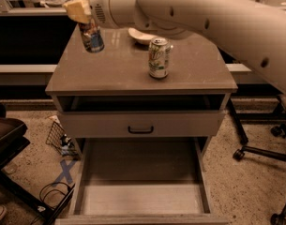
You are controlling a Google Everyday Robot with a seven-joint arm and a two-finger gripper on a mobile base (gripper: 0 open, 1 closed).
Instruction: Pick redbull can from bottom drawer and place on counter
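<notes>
The redbull can (pixel 92 36) is a slim blue-and-silver can, held a little tilted in the air over the back left part of the counter (pixel 119 69). My gripper (pixel 81 14) is shut on its top end, at the upper left of the camera view, with the big white arm stretching off to the right. The bottom drawer (pixel 140 198) stands pulled out at the foot of the cabinet, its flat floor bare.
A green-and-white soda can (pixel 159 57) stands upright mid-counter, a white bowl (pixel 141 35) behind it. The shallower drawer with a black handle (pixel 140 130) is partly open. Office chair wheels (pixel 239 154) are at the right, a wire basket (pixel 58 137) and cables at the left floor.
</notes>
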